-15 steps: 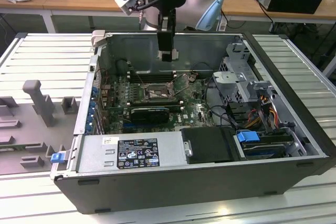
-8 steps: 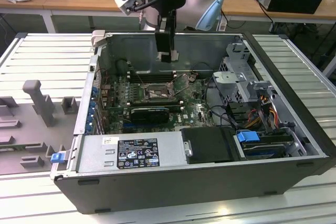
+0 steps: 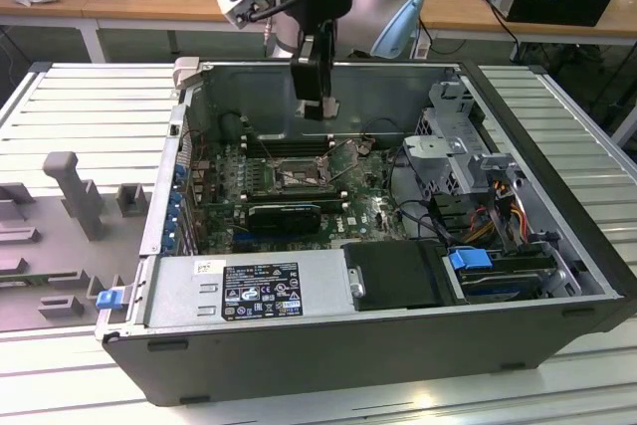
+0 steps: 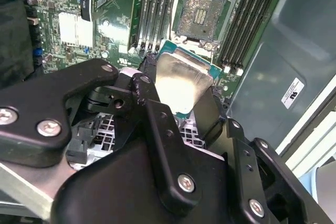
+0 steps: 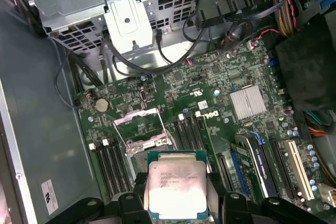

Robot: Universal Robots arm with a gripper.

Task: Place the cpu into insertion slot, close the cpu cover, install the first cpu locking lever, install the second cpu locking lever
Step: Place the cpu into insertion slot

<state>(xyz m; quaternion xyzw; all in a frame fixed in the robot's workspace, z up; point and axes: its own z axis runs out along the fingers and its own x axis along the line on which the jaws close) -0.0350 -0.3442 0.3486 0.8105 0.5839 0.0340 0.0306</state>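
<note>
Now, hand: the hand (image 3: 318, 103) hangs over the open computer case, its two black fingers (image 4: 152, 114) closed on the chip from opposite edges.
Chip: the chip (image 5: 176, 187) sits flat between the fingers, its pale metal top facing back toward the hand in both wrist views (image 4: 181, 80); it is clear of the board and touches nothing else.
Socket: the socket (image 5: 143, 131) lies below the hand, on the green board (image 5: 210, 87) at the bottom of the case; its dark middle (image 4: 202, 14) is bare, with nothing lying in it.
Direction from hand: downward, and a little off to one side. In the second wrist view the socket shows just beyond one edge of the chip rather than hidden behind it, so I judge the chip is not yet straight above it.
Gap: in the exterior view the hand is near the case's rim and the socket (image 3: 299, 174) is well below it.
Squareness: in the first wrist view the chip's edges run close to the socket's edges, though I judge a slight twist remains.
Neighbours: long black memory slots (image 5: 107, 163) flank the socket on two sides, near where the fingers would come down.
Stage: by my reading the chip is carried and not yet seated.
</note>
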